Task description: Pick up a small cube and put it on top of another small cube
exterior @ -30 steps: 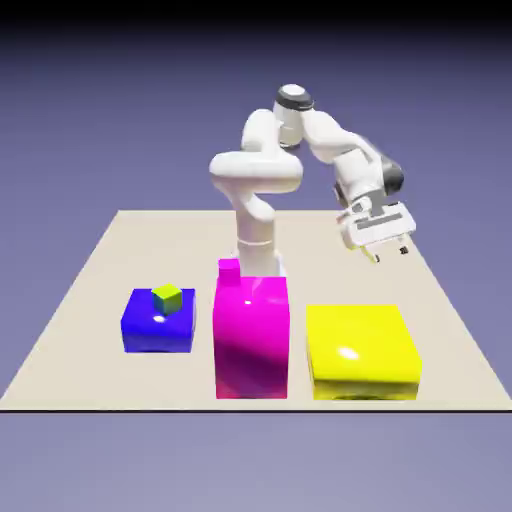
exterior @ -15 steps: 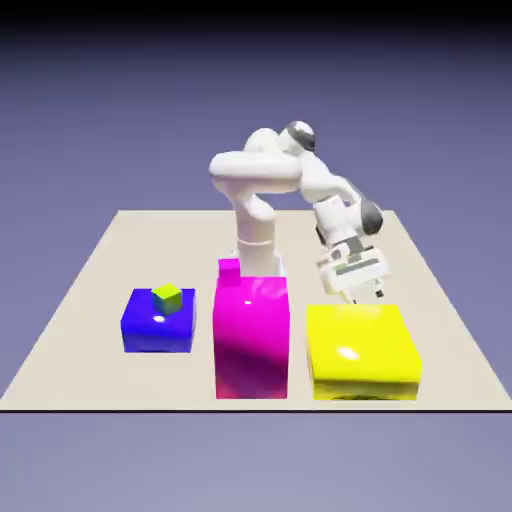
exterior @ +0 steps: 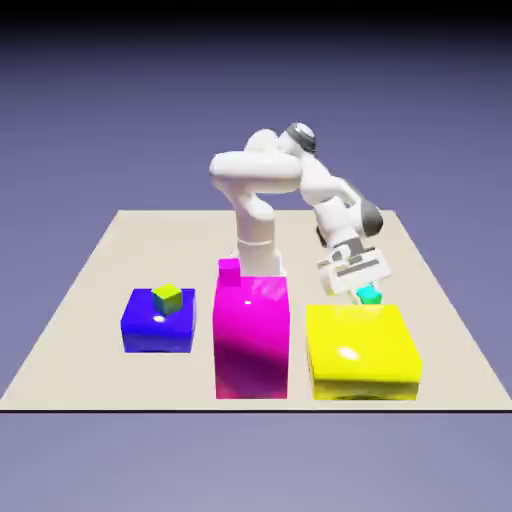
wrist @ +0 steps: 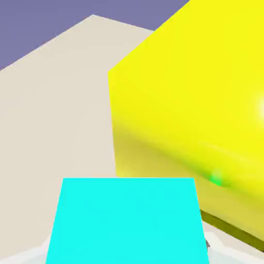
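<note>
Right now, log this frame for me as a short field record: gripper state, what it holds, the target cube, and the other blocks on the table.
gripper: fingers shut on the tiny teal-cyan cube
held cube place: behind the large yellow block, at its far edge
target: tiny yellow-green cube, on the large blue block
stacked: not yet
other: tall magenta block, small magenta cube on top of it
</note>
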You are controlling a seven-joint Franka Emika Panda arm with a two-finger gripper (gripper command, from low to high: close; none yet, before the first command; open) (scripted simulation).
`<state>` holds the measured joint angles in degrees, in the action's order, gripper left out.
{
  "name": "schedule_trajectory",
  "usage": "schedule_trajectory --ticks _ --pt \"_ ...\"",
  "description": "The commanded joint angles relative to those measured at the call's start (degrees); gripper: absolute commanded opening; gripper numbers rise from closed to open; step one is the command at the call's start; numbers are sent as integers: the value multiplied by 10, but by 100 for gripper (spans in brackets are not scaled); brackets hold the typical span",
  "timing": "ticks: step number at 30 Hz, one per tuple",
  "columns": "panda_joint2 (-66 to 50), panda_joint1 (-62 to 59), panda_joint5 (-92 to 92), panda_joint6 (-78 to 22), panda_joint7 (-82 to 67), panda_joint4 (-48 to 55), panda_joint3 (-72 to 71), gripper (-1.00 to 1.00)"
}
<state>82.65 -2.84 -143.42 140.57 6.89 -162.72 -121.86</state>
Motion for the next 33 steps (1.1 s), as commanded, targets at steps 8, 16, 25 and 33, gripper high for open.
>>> schedule_trajectory --ticks 8,16,25,33 --pt "-90 -54 194 -8 -8 36 67 -100" --pt "-177 -119 394 -16 -14 71 137 -100" --pt "-275 -193 618 -25 -21 111 215 -100" --pt "-362 -258 817 -33 -27 147 284 -100"
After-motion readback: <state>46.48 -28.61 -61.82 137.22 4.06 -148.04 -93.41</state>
